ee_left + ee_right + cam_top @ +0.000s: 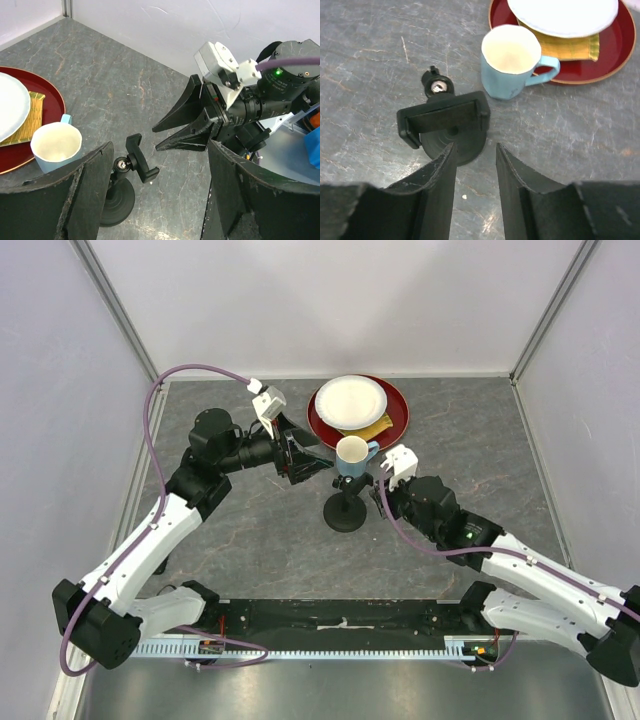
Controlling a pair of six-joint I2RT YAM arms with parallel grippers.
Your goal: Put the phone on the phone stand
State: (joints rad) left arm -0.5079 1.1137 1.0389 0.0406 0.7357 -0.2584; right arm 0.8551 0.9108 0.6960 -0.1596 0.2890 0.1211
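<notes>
The phone stand (pixel 345 512) stands mid-table on its round base, just in front of the blue mug (pixel 352 452). Its clamp head (pixel 444 117) is tilted and holds nothing. The phone is out of view in every frame. My left gripper (pixel 310 462) hovers left of the stand; in its wrist view the left gripper (pixel 160 145) is open wide with the table, the stand (pixel 141 161) and my right gripper's jaws between its fingers. My right gripper (pixel 475 146) sits close to the stand's right side, its jaws partly apart and empty. The left wrist view shows the right gripper (pixel 156 139) pointing at the stand.
A red plate (pixel 395 415) at the back carries a white plate (pixel 350 402) and a folded yellow cloth (pixel 378 428). The mug (pixel 512 57) stands right behind the stand, handle to the right. Pale walls enclose the table on three sides.
</notes>
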